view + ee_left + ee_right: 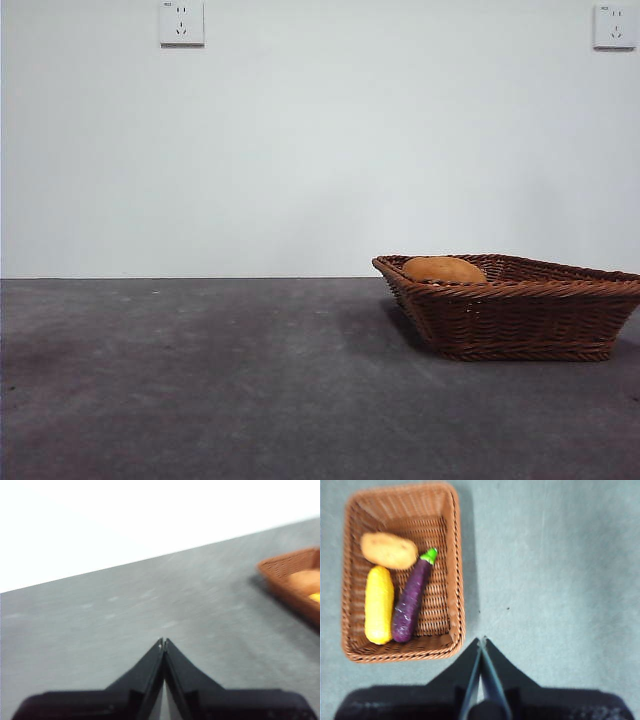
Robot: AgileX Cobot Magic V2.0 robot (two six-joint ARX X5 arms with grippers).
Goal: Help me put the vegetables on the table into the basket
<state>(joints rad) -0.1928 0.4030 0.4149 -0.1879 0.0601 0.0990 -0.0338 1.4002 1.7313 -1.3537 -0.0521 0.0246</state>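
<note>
Both the left claw (163,641) and right claw (481,640) are clenched empty; beside the right claw, the basket (454,580) holds corn (379,605), potato (389,551) and eggplant (411,600).

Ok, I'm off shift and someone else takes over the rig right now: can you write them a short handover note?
Left pincer: shut, empty, over bare table, away from the basket.
Right pincer: shut, empty, above the table just outside the basket's rim.
Things: corn cob, potato and eggplant all lie inside the basket, cob and eggplant side by side, potato at their ends.
Done: all three vegetables are in.
Left: no vegetables show on the table; the job looks complete.
</note>
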